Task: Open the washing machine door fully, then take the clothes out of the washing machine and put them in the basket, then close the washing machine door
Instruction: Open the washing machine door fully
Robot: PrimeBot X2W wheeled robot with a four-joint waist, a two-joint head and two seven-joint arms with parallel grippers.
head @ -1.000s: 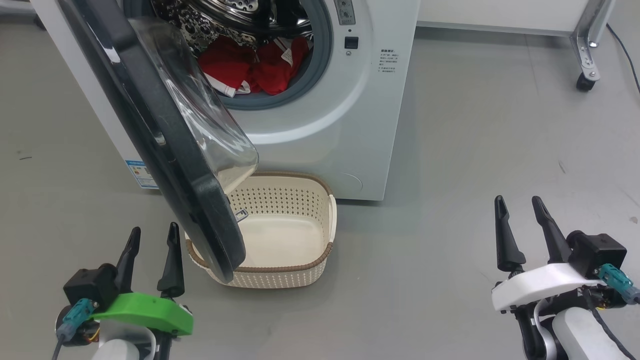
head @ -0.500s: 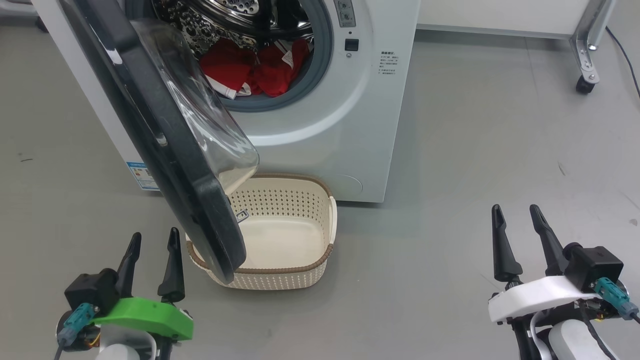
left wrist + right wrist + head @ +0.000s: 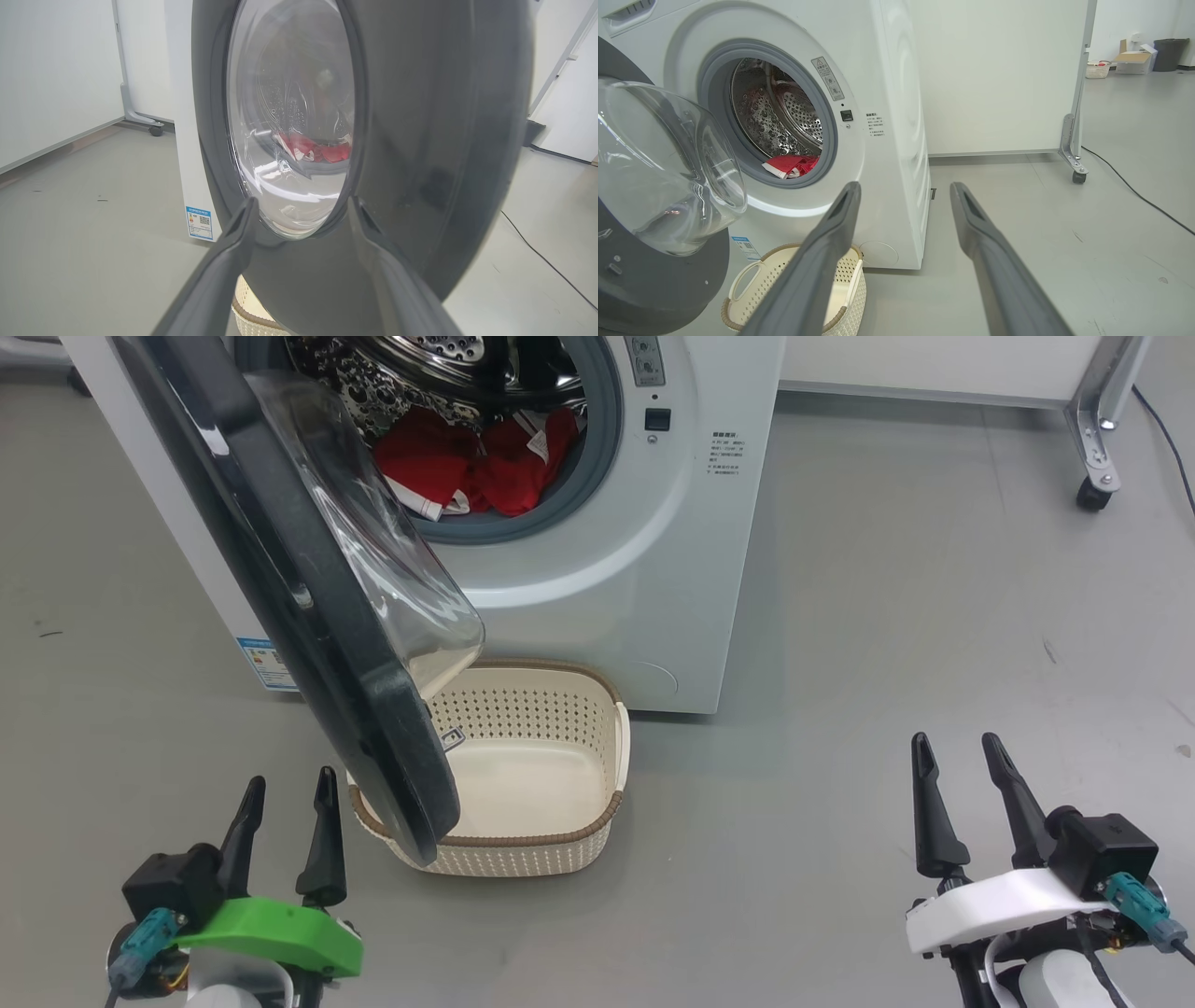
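Note:
The white washing machine (image 3: 635, 579) stands with its black-rimmed glass door (image 3: 317, 607) swung partway out over the left side of the cream basket (image 3: 560, 840). Red clothes (image 3: 467, 462) with white trim lie at the drum mouth; the right wrist view shows the clothes (image 3: 791, 164) in the steel drum. The basket (image 3: 840, 305) sits on the floor in front of the machine with nothing in it. My left gripper (image 3: 289, 784) is open at the lower left, just short of the door's lower edge (image 3: 420, 154). My right gripper (image 3: 954, 742) is open at the lower right, well apart from the machine.
Grey floor spreads to the right of the machine. A white panel on a wheeled metal leg (image 3: 1094, 476) stands at the back right, with a black cable (image 3: 1134, 196) running across the floor. Boxes and a bin (image 3: 1164, 53) sit far off.
Both grippers have dropped lower in the head view, drawing back toward me. The door, basket and clothes have stayed put.

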